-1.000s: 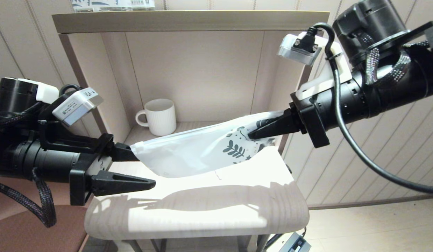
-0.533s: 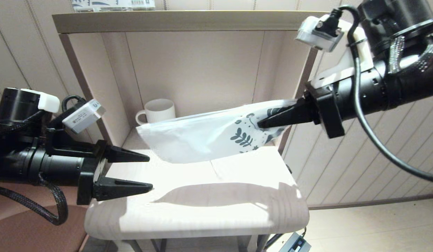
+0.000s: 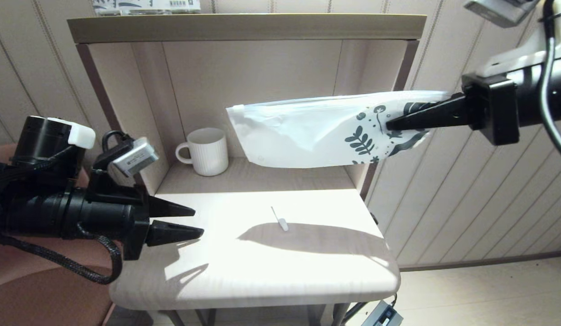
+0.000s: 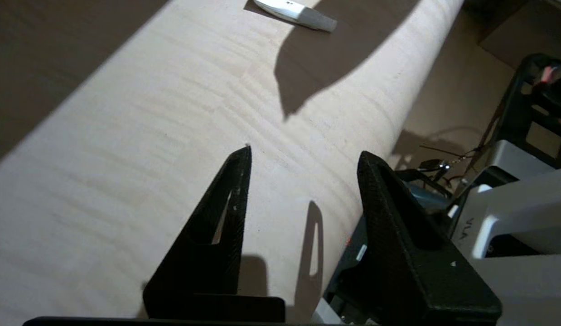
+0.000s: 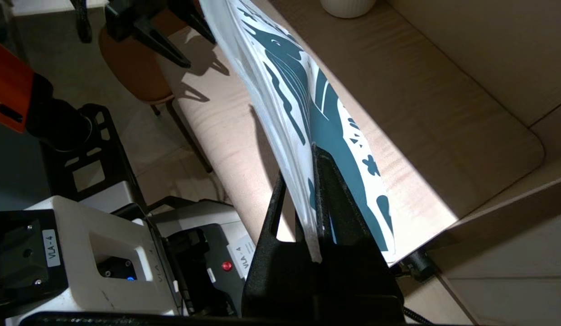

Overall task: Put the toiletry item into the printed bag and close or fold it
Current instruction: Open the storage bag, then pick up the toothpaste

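the right gripper (image 3: 391, 124) is up high in the air, in front of the shelf (image 3: 244, 27). its two fingers are pinched tight on the leafy end of the printed bag (image 3: 316, 131). the bag sticks out flat from the fingers, toward the other arm, and touches nothing else.

the toiletry item (image 3: 279, 219) lies on the small table (image 3: 262, 280), well below the bag. it is a thin white stick, partly in the bag's shadow.

the left gripper (image 3: 196, 222) hangs low over the table's edge. its fingers are a little apart and hold nothing. the stick lies out ahead of its tips, apart from them.

a white mug (image 3: 208, 151) sits in the shelf, behind the stick.
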Robot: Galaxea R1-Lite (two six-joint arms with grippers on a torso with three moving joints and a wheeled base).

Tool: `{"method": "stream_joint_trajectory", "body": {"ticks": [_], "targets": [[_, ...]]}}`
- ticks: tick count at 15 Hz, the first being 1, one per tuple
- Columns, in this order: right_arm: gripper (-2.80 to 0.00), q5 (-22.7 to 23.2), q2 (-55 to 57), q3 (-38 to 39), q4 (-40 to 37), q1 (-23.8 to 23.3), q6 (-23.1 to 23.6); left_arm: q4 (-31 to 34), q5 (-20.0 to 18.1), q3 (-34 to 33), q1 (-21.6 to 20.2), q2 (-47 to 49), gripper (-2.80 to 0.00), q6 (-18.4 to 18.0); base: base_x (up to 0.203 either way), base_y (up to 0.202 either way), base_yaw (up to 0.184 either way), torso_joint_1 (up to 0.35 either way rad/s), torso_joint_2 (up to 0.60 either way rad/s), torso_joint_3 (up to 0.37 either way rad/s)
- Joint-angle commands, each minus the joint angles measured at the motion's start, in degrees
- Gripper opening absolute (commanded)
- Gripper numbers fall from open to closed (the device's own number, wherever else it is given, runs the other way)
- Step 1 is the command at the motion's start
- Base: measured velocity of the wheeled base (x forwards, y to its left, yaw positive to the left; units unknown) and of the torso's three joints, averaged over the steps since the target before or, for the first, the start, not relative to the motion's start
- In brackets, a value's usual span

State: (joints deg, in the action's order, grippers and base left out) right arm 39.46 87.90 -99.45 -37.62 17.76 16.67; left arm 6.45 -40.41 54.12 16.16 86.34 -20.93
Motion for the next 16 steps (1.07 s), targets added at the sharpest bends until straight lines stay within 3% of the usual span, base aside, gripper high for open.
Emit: {"method": "stream_joint_trajectory", "body": {"ticks": [1,4,6,7,9,11,16], "targets": [[-2.8,0.27,-0.8,0.31,-0.08,-0.88,-0.39,-0.48,9.79,1.92,5.16,2.72,-2.8,1.27,0.0,0.0,0.0,0.0,0.0,0.0],[-2.8,0.23,-1.6,0.08,-0.08,-1.06,-0.59,-10.6,23.52,2.82,15.4,7.49,-2.8,9.52,0.0,0.0,0.0,0.0,0.0,0.0],[-2.8,0.45,-2.02,0.5,-0.12,-2.33,-0.59,-12.96,30.99,3.92,20.14,10.39,-2.67,13.05,0.0,0.0,0.0,0.0,0.0,0.0],[-2.8,1.02,-2.13,0.98,-0.08,-2.78,-0.59,-13.22,32.67,4.59,21.97,11.06,0.0,14.16,0.0,0.0,0.0,0.0,0.0,0.0],[-2.8,2.91,-2.38,1.77,-0.01,-4.39,-0.59,-12.92,34.05,6.33,24.2,13.58,0.0,15.75,0.0,0.0,0.0,0.0,0.0,0.0],[-2.8,4.89,-2.33,1.72,0.0,-6.06,-0.59,-12.69,38.04,8.72,25.9,17.18,0.0,19.82,0.0,0.0,0.0,0.0,0.0,0.0],[-2.8,7.89,-2.21,3.03,0.27,-8.43,-0.5,-12.02,43.9,15.44,27.73,23.12,0.0,25.39,0.0,0.0,0.0,0.0,0.0,0.0]]}}
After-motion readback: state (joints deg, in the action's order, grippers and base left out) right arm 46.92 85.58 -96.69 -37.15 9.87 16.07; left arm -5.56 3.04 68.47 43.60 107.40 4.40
